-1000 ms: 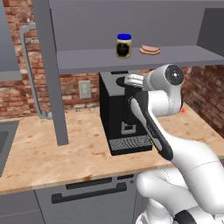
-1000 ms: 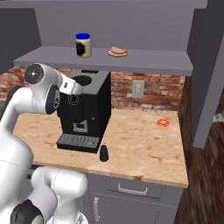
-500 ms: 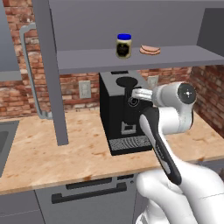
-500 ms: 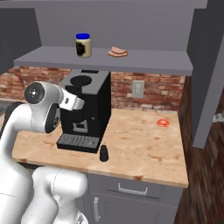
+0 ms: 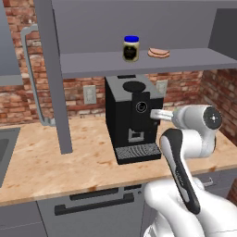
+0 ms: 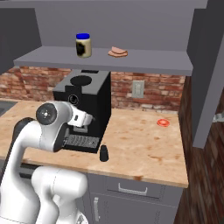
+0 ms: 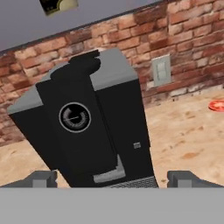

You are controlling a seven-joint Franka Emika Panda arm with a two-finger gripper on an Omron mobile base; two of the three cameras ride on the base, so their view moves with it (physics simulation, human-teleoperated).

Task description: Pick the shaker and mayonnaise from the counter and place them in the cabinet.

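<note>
The mayonnaise (image 5: 131, 48) (image 6: 83, 45), a blue-lidded jar, stands on the grey shelf of the cabinet (image 5: 92, 65) (image 6: 153, 63); its bottom edge shows at the top of the hand view (image 7: 59, 5). The small black shaker (image 6: 104, 153) stands upright on the counter (image 6: 140, 148) (image 5: 55, 162), just in front of the coffee machine's right corner. My gripper (image 7: 113, 179) (image 5: 152, 114) (image 6: 91, 119) is open and holds nothing. It hangs at mid height in front of the machine, above and to the left of the shaker, well below the shelf.
A black coffee machine (image 5: 132, 118) (image 6: 85, 109) (image 7: 87, 127) stands close ahead of the hand. A slice of meat (image 5: 159, 53) (image 6: 118, 52) lies on the shelf beside the jar. A small red object (image 6: 162, 122) (image 7: 217, 105) lies on the counter's right. The cabinet door (image 5: 53, 74) stands open on the left.
The hand has come down from near the top of the coffee machine to its front face, and the arm has swung lower. The jaws stayed open; jar and shaker have not moved.
</note>
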